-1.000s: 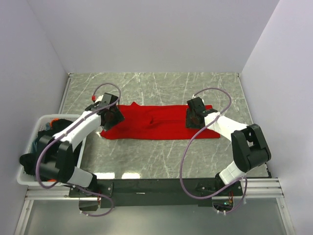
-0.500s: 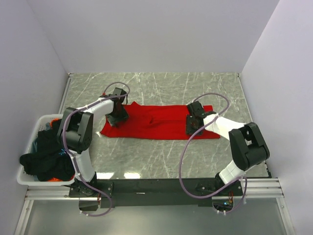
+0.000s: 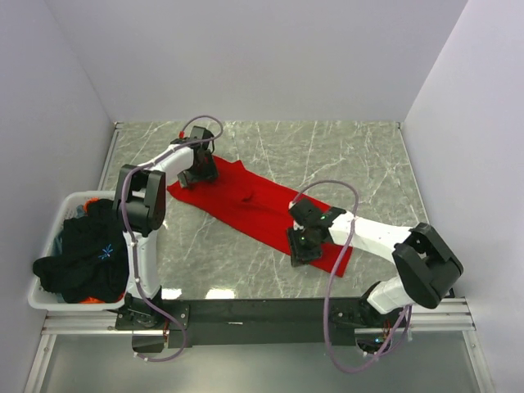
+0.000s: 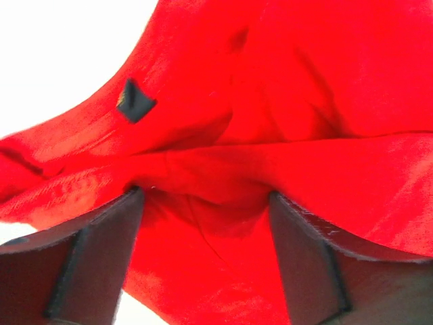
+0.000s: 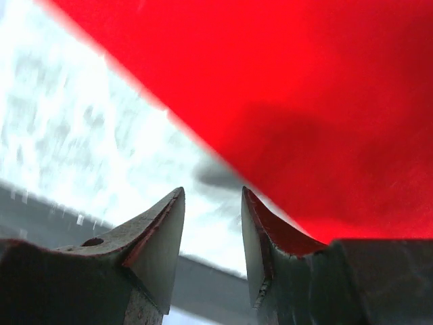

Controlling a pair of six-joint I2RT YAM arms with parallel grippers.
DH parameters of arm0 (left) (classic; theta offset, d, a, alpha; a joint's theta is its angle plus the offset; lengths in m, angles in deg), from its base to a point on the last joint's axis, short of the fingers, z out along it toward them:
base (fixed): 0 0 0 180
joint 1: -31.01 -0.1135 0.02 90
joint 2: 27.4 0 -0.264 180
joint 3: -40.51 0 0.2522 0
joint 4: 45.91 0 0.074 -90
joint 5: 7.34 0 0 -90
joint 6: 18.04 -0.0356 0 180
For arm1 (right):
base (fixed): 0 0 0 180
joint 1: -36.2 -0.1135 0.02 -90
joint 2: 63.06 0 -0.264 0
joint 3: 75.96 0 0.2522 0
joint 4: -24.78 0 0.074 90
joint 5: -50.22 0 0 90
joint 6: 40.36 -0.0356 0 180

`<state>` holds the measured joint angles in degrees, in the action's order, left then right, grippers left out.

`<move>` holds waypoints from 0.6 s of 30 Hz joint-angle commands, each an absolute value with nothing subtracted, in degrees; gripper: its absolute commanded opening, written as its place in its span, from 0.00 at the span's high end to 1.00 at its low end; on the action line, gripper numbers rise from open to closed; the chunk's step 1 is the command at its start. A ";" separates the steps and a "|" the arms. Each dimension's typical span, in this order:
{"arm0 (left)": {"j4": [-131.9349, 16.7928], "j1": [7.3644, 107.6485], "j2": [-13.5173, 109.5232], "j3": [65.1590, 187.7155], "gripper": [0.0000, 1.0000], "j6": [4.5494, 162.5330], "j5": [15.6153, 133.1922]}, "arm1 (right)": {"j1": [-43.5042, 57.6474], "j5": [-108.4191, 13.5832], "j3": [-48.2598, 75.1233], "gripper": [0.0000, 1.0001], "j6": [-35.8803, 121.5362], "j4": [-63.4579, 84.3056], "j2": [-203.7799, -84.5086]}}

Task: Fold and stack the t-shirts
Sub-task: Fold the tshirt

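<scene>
A moment ago the red t-shirt (image 3: 254, 209) lay as a band running left to right across the middle of the surface (image 3: 352, 155). Now it slants. Its long axis runs from near the back-left corner toward the near-right corner, because your right claw (image 3: 301, 244) has swung that end in toward the near edge while your left claw (image 3: 199, 168) has pushed the other end back.

The shirt reads as a long, narrow strip, so the lengthwise fold looks done and the end-over-end fold is still to come. I cannot tell collar from hem. The left wrist view shows a small dark tag (image 4: 135, 100), which may mark the collar end.

The left claw's fingers (image 4: 101, 257) are spread wide, with cloth bunched between them but not pinched. The right claw's fingers (image 5: 159, 237) are partly open at the shirt's edge. I cannot tell whether they nip any hem.

The black t-shirts (image 3: 82, 258) wait in the basket (image 3: 49, 304) at the near-left corner.
</scene>
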<state>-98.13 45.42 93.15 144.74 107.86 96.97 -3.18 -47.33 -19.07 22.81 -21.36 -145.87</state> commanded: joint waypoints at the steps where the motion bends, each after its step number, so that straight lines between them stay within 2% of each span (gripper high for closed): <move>1: -95.10 44.81 92.23 146.47 0.13 103.34 100.42 | -5.72 -50.94 -15.80 0.54 20.81 -27.04 -142.61; 4: -93.25 44.81 86.61 144.71 0.02 104.21 99.54 | -5.64 -46.21 -11.51 0.54 22.83 -27.91 -141.73; 6: -93.42 44.81 82.66 144.09 0.02 105.53 99.71 | -5.72 -42.95 -10.00 0.54 24.76 -28.44 -142.60; 8: -96.75 44.89 80.71 144.27 0.06 109.74 101.64 | -5.55 -40.49 -8.33 0.54 25.47 -28.97 -144.18; 10: -99.65 45.77 78.86 144.53 0.16 114.03 102.17 | -5.46 -37.07 -7.89 0.55 25.39 -28.88 -145.41; 18: -98.09 53.58 77.36 136.11 0.26 121.53 96.56 | -4.76 -31.87 -7.80 0.59 24.42 -28.01 -153.41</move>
<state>-98.09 50.67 76.49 140.50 116.84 99.57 -5.19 -36.09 -8.53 24.21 -27.46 -152.14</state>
